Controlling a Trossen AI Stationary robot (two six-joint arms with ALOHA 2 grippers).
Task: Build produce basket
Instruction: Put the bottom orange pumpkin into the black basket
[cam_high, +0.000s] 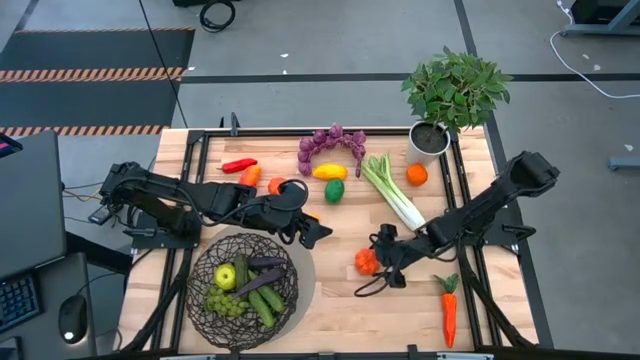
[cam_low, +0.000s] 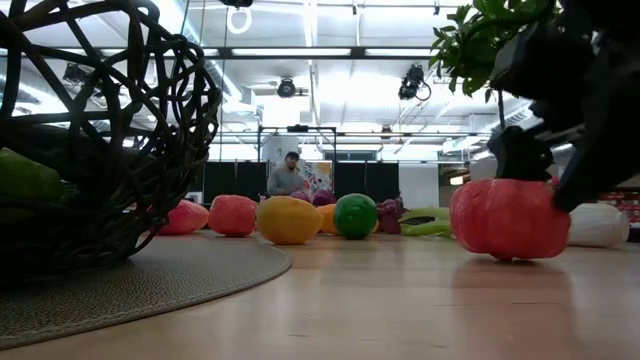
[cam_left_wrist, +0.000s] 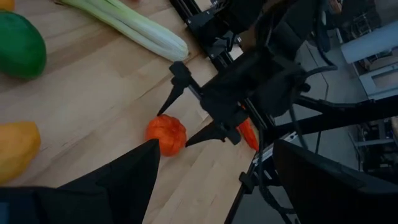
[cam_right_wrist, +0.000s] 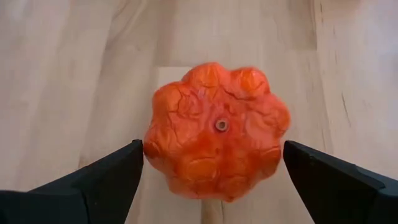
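The dark wire basket (cam_high: 200, 262) stands on a round mat at the near left and holds a green apple (cam_high: 225, 276), green grapes (cam_high: 225, 304), cucumbers (cam_high: 262, 304) and an eggplant (cam_high: 268, 264). A lumpy orange-red tomato (cam_right_wrist: 216, 130) is held in my right gripper at centre right. My right gripper (cam_right_wrist: 213, 158) is closed on it, slanting down, with one finger on each side of the tomato (cam_left_wrist: 166, 134); both fingers touch it. My left gripper (cam_high: 318, 234) hovers open beside the basket's far right rim, with nothing between its fingers.
Loose produce lies along the far side: purple grapes (cam_high: 332, 142), a lemon (cam_high: 329, 171), a green pepper (cam_high: 334, 190), celery (cam_high: 392, 190), an orange (cam_high: 416, 174), a red chili (cam_high: 238, 165). A carrot (cam_high: 449, 308) lies near right. A potted plant (cam_high: 450, 95) stands at the far right.
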